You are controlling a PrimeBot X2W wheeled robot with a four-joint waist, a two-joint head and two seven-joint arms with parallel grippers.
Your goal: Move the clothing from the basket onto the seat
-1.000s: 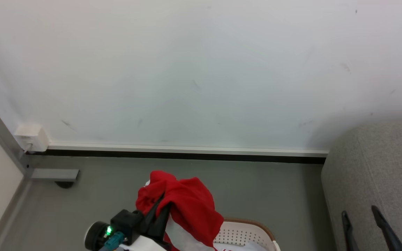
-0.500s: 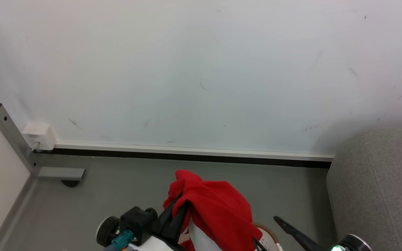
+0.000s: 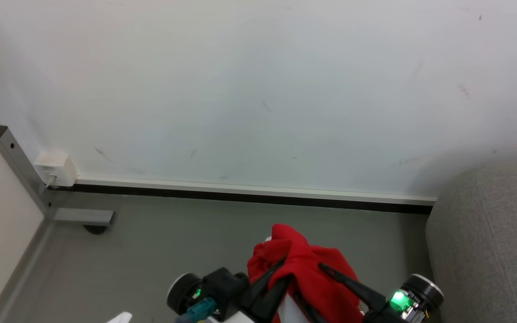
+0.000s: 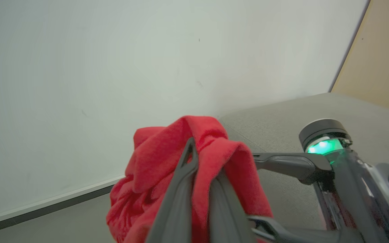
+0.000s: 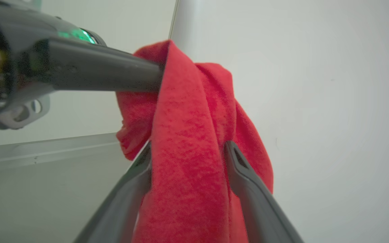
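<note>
Pale wall point(image 3: 258, 89) & grey floor point(image 3: 173, 237) behind. Red clothing point(image 3: 303, 264) hangs in air, not yet over the seat point(image 3: 487, 242): left gripper point(image 3: 281, 269) jaws pinching its top fold, right gripper point(image 5: 189, 148) jaws spread around the cloth. Risk, I think: the thin pinch slips during the swing, so it drops on the floor.

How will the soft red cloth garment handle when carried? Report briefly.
Likely floppy: the soft red garment folds and droops over the shut left gripper. Probably light: one pinch holds it. It may snag on the open right gripper straddling it.
</note>
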